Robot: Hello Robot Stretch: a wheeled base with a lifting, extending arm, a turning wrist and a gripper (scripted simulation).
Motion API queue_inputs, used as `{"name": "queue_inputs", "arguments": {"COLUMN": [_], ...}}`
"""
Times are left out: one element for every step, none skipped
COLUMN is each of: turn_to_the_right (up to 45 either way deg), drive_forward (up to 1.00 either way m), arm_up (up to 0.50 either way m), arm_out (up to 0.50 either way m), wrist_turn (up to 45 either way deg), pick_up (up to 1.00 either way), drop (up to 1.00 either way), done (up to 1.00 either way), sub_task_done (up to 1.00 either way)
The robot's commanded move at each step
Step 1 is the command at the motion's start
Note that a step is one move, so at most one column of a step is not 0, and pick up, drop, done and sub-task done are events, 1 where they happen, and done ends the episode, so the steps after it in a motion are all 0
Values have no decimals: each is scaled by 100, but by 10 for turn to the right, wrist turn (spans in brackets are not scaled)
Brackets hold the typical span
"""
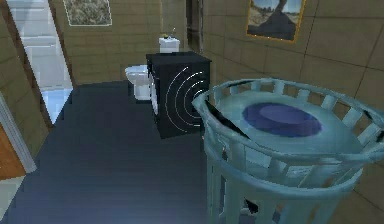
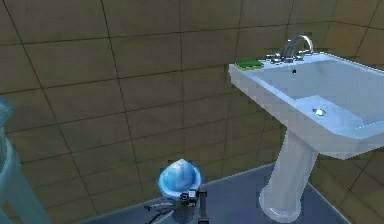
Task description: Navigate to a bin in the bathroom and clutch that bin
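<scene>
**Ana:** What lies ahead, starting from the left?

**Ben:** In the forward view, a strip of brown door (image 1: 12, 150) sits at the left edge. Beyond it a bright white doorway (image 1: 45, 50) opens past the dark floor (image 1: 90, 150). A picture (image 1: 88, 10) hangs high on the back wall. Then comes the white toilet (image 1: 133, 80), and just beside it a black cabinet (image 1: 178, 95) with white curved lines on its front. A small white pot (image 1: 170, 42) shows above the cabinet's top; I cannot tell whether it stands on it or behind it. A second picture (image 1: 275, 18) hangs on the right wall. Near, at the right, is a big pale blue basket (image 1: 300, 165) with slatted sides and a dark blue bottom.

**Ana:** And out to the arm's side?

**Ben:** A sliver of that basket shows at the left edge, then the tiled wall (image 2: 100, 90). The small blue bin (image 2: 180, 178), round with a pale top, is low in the middle, near the foot of the wall. The gripper (image 2: 175, 208) is at the bottom edge, right under the bin in the picture.

**Ana:** Has it got hold of the bin?

**Ben:** I cannot tell, nor how its fingers stand. To the right is a white sink (image 2: 330, 125) on a pedestal, with a tap (image 2: 292, 46) and a green bar (image 2: 245, 65) on its rim.
</scene>
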Motion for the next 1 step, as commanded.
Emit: {"name": "queue_inputs", "arguments": {"turn_to_the_right": [0], "drive_forward": [0], "arm_up": [0], "arm_out": [0], "wrist_turn": [450], "pick_up": [0], "drop": [0], "done": [0], "sub_task_done": [0]}}
